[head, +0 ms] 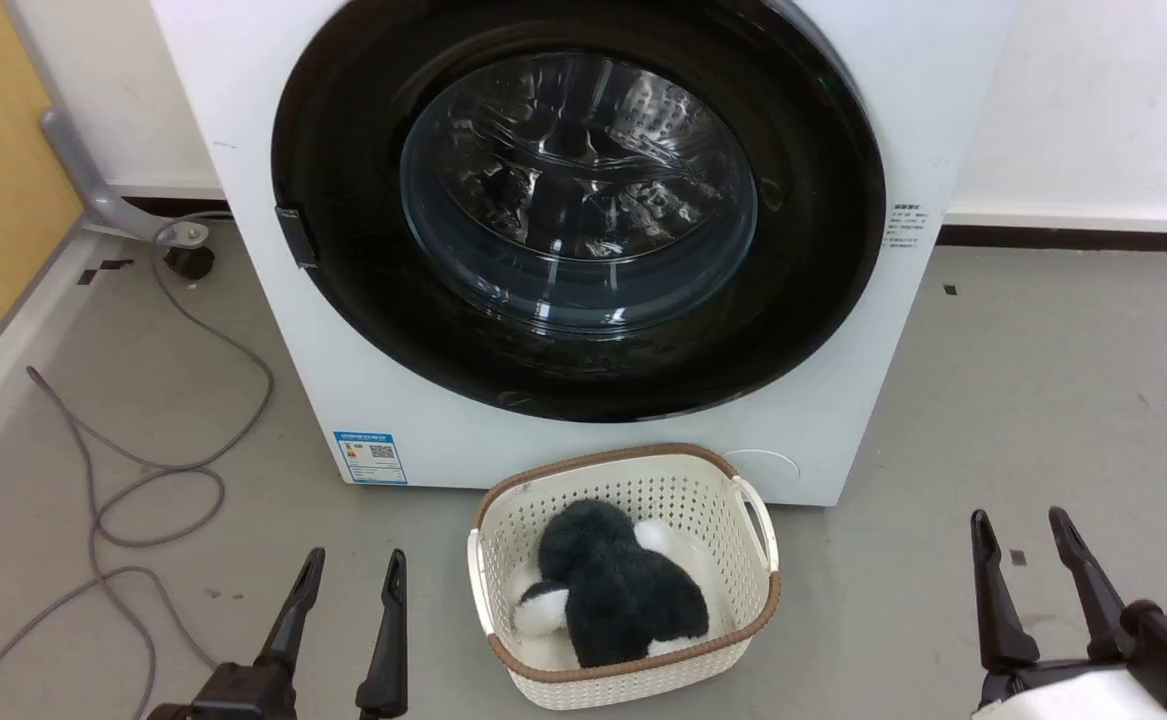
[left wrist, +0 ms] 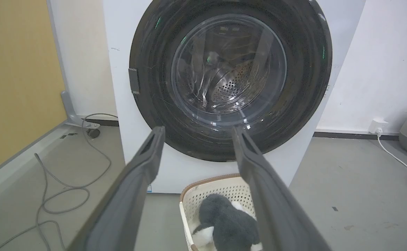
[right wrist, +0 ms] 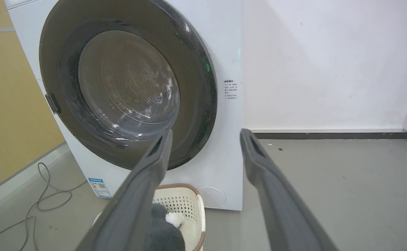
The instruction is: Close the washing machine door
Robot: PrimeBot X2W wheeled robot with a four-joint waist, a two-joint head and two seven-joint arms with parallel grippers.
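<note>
Door (head: 578,200) lies shut, flush against the front of the washer (head: 813,420), its black ring filling the round opening and its clear glass bowl at the centre. Through the glass, the left wrist view shows the perforated steel drum (left wrist: 231,87); whether anything lies inside it cannot be told through the reflections. A small grey latch (head: 296,237) sits on the door's left rim, and a blue sticker (head: 370,457) is low on the washer's left corner. Just in front of the washer, on the grey floor (head: 1043,400), stands a cream perforated basket (head: 643,485) with a brown rim. It holds a fuzzy dark grey and white plush toy (head: 613,590), lying across the bottom. The left gripper (head: 356,556) hangs left of the basket, fingers spread apart and empty. The right gripper (head: 1018,516) hangs well to the right of the basket, likewise spread and empty. Neither touches the door. A grey cable (head: 93,480) loops over the floor left of the washer.
</note>
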